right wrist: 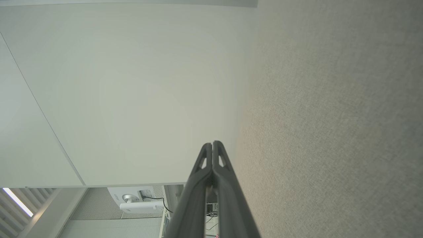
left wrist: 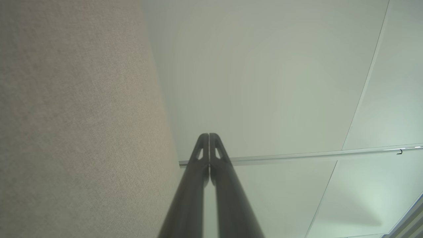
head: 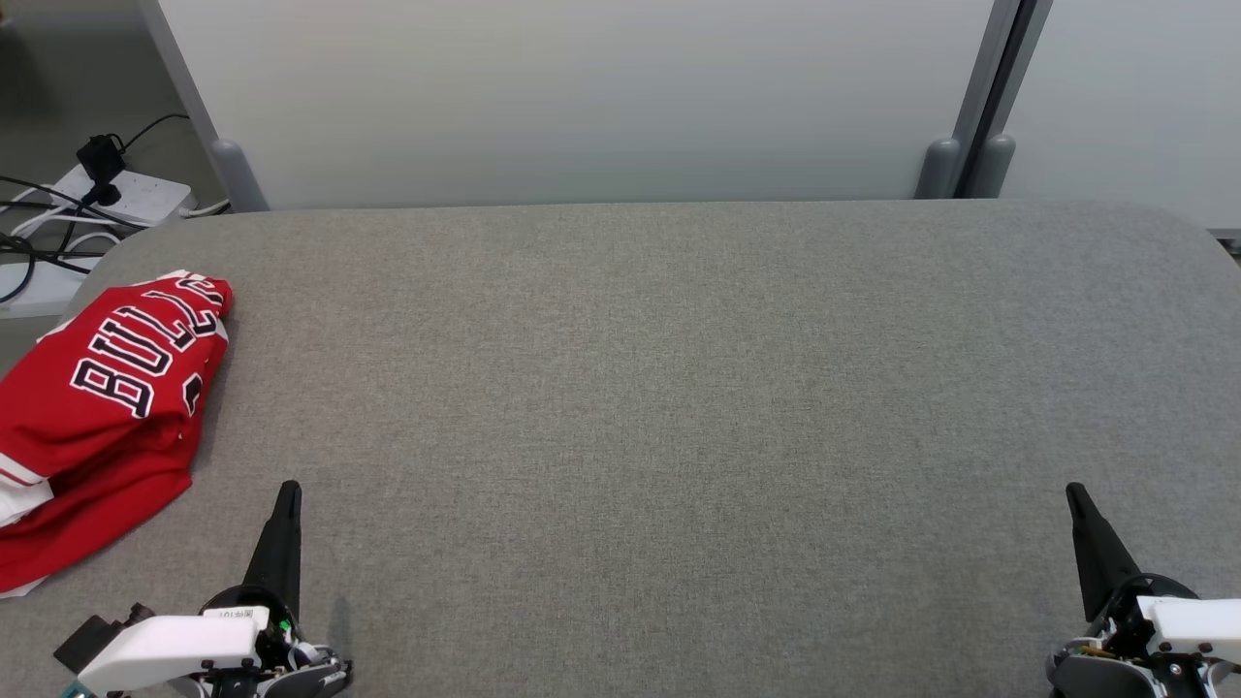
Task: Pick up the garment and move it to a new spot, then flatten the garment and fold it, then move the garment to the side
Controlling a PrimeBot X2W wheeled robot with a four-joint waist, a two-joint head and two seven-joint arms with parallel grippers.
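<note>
**Bundled jersey sits at the table's left edge, both grippers empty**

The red Bulls jersey [head: 107,407] lies in a rough bundle on the far left of the grey fabric-covered table [head: 679,388], well apart from the open middle. Its lower layers spread out from under the top fold, and a white trim edge shows at the side. The bundle reaches the head view's left border, so it cannot be told how much of it overhangs the table's rim.

The left gripper [head: 288,494] rests near the jersey's lower right corner without touching it, its two dark fingers pressed together on nothing. The right gripper [head: 1074,492] sits at the opposite side of the table, likewise clenched and empty. Both wrist views show fingertips meeting, with mostly table cloth and pale partition beyond.

Judging by the layout, the fold and the move aside look yet to be done. The risk lies in the placement: a slick jersey so close to the rim could slide off toward the power strip [head: 126,194] and cables on the floor. A sweep of the left arm could also catch the loose lower layer and shift the bundle.
</note>
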